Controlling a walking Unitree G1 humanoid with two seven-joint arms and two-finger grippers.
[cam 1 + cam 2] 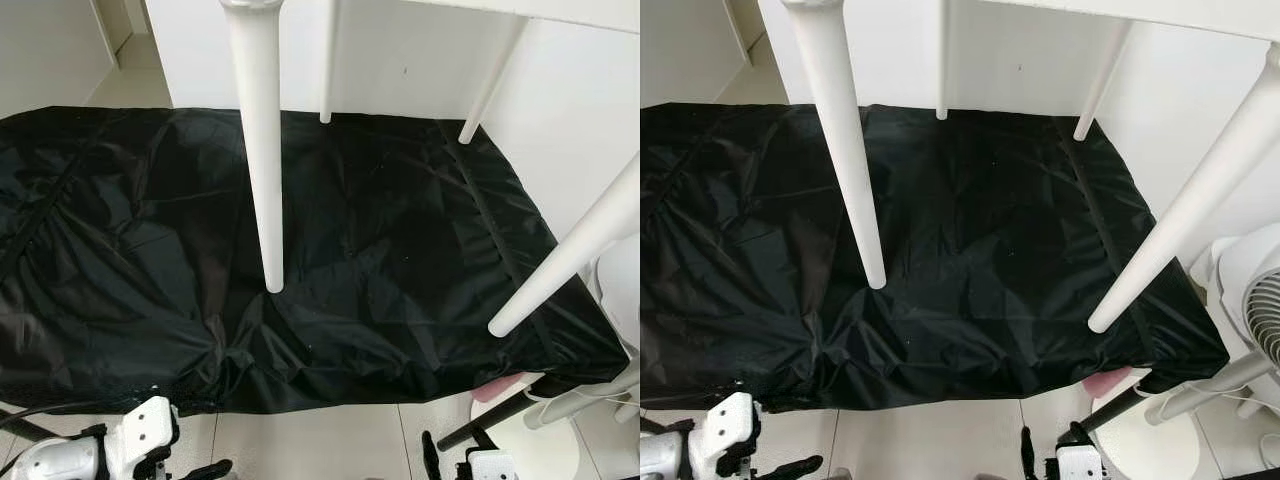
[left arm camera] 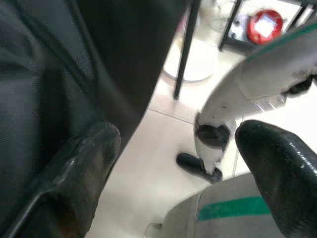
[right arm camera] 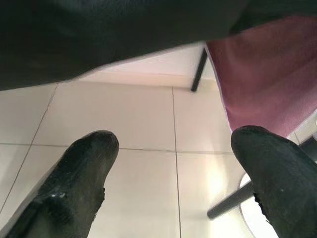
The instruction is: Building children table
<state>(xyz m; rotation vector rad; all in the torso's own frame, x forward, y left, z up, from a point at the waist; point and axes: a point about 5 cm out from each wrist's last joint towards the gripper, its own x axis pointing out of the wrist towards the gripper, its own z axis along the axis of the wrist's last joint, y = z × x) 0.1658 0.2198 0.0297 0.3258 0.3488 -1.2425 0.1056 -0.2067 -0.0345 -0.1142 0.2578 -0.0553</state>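
A white children's table stands on a surface draped in black cloth (image 1: 380, 250). Its top (image 1: 560, 8) runs along the upper edge of the eye views. Two near legs reach down to the cloth, one at the middle (image 1: 262, 150) and one slanting at the right (image 1: 575, 250). The two far legs (image 1: 328, 60) (image 1: 490, 85) stand by the wall. My left gripper (image 2: 178, 148) hangs open and empty below the cloth's front edge, over the floor. My right gripper (image 3: 173, 148) is also open and empty, low beside the cloth's front right corner.
Pale floor tiles (image 1: 320, 440) lie in front of the cloth. A pink fabric (image 3: 267, 74) hangs under the cloth's right corner, next to a black metal leg (image 1: 490, 415). A white fan (image 1: 1260, 300) on a round base stands at the right. White walls close the back.
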